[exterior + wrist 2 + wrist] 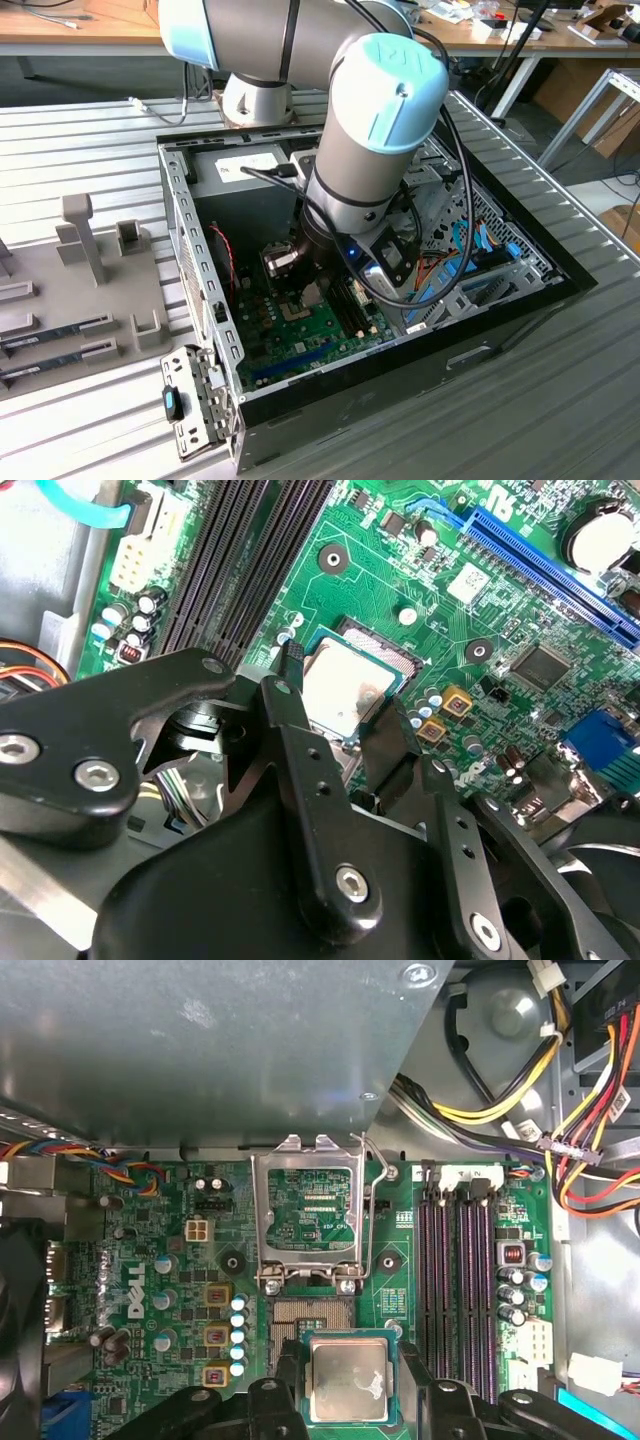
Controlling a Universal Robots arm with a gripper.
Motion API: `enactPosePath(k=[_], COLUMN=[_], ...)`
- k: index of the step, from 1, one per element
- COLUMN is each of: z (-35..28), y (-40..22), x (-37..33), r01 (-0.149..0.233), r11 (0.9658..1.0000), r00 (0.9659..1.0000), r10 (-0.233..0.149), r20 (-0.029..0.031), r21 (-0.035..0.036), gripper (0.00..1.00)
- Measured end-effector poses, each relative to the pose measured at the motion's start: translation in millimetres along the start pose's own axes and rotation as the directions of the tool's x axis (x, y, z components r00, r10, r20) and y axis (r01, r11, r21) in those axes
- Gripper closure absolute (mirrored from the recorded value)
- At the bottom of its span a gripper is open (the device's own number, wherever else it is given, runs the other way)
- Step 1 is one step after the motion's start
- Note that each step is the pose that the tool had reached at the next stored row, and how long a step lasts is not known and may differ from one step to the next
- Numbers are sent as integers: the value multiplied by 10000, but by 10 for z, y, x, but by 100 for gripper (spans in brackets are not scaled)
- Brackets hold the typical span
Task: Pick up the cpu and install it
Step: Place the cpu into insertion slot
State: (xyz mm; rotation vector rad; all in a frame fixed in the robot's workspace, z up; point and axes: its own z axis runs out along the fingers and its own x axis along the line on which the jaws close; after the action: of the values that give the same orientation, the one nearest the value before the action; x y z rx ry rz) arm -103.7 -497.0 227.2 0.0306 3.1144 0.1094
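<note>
Shows a robot arm (pixel 370 140) angled down into an open computer case (pixel 185 230) on a ribbed counter (pixel 90 150). Grips the cpu (pixel 348 1378) by two opposite edges, black jaws closed snugly on it. Holds it just over the open socket (pixel 310 1318) on the green motherboard (pixel 180 1260) (load plate (pixel 305 1210) tipped up). Has a grey parts tray (pixel 60 290) at 9 o'clock from the case in the exterior view.

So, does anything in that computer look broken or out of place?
Nothing looks damaged. The metal frame stands flipped open, which leaves the socket bare. The cpu is gripped in the pincer close by the socket and is not yet seated in it.
</note>
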Motion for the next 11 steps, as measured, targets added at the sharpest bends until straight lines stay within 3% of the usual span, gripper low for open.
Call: enactPosePath(k=[8,11], z=[35,94], y=[-19,-59], x=[0,1], r01=[0,0], r11=[10000,10000], r00=[10000,10000], r10=[0,0], r20=[0,0], r21=[-1,-1], gripper=[53,53])
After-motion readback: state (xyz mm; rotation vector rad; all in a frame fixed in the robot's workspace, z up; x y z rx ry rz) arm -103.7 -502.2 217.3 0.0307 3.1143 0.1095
